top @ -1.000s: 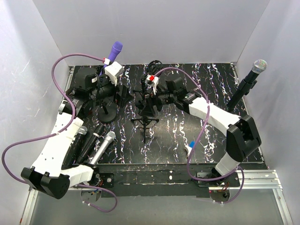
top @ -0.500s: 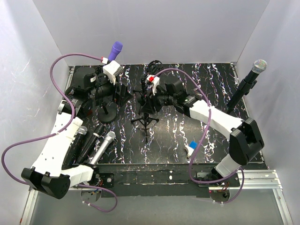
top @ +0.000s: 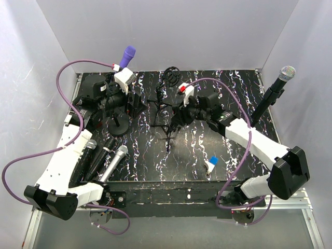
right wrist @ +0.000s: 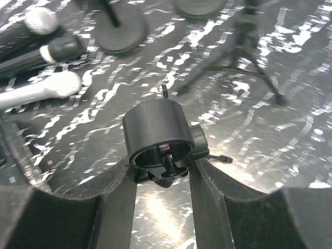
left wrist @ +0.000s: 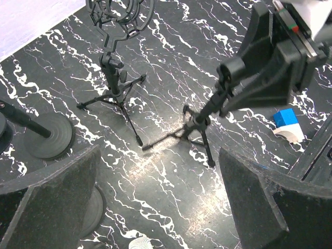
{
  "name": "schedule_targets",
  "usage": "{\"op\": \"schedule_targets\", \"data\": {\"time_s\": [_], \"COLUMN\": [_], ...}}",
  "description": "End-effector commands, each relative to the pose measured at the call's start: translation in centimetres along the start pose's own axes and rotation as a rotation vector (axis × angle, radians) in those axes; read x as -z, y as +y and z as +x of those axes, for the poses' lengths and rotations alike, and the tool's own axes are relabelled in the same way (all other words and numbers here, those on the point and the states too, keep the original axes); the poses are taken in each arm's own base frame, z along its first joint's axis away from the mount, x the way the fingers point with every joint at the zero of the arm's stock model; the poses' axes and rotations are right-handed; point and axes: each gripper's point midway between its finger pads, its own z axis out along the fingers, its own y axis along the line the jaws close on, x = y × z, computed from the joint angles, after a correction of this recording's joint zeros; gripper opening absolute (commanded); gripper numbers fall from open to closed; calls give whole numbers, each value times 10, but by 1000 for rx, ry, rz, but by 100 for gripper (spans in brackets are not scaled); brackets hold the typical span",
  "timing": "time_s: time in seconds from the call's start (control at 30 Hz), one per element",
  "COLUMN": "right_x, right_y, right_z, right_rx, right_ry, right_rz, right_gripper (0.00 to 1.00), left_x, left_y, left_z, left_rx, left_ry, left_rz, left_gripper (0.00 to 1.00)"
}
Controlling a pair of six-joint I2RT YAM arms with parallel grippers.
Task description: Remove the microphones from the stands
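Along the worktop's (top: 150,161) left edge, three loose mics (top: 116,158) lie side by side, their near ends hidden under the left arm. Far-left corner: a purple mic (top: 128,53) sits on a round-base stand (top: 119,125). Only its head and upper body show, the rest is hidden behind the wrist cam. The left gripper (top: 134,101) hangs just beside that stand w/ jaws wide and nothing between them. In the left wrist view its fingers (left wrist: 52,199) fill the lower corners and cut off a second round base. Centre, toward the far edge: a tripod w/ shock mount (top: 168,78), the mount cropped at the top in the left wrist view. Just right of it, the right gripper (top: 177,119) is closed narrow on the empty clip (right wrist: 158,132) of a small tripod (top: 168,136), pads touching the clip both sides. Can't tell if all its feet are on the worktop. Near edge, right of centre: a small blue-and-white block (top: 211,162). Far-right corner: a silver-headed mic (top: 287,72) up on a black stand (top: 264,106) close to the right wall. Its base is hard to make out, and so is where the mic ends and the stand starts. The surface is black w/ white veining, w/ glare in the right wrist view. Plain pale walls (top: 207,31) stand on three sides, and purple cables (top: 31,155) loop off both arms.
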Motion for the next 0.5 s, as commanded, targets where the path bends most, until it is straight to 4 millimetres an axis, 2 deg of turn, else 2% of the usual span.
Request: {"op": "schedule_targets", "data": {"time_s": [0.0, 0.2, 0.4, 0.47], "right_x": [20, 37, 43, 45], "right_y": [-62, -107, -156, -178], "right_z": [-9, -21, -36, -39], "right_rx": [34, 14, 0, -20], "right_ry": [-23, -65, -97, -104], "right_rz": [249, 378, 455, 495], "right_gripper": [1, 1, 1, 1], "left_x": [3, 3, 3, 4], "left_y": [-4, -3, -2, -2], "left_z": [-6, -6, -3, -1], "left_rx": [-6, -9, -13, -17], "left_ry": [-29, -26, -13, -10], "left_rz": [18, 14, 11, 9], "left_gripper": [97, 97, 97, 97]}}
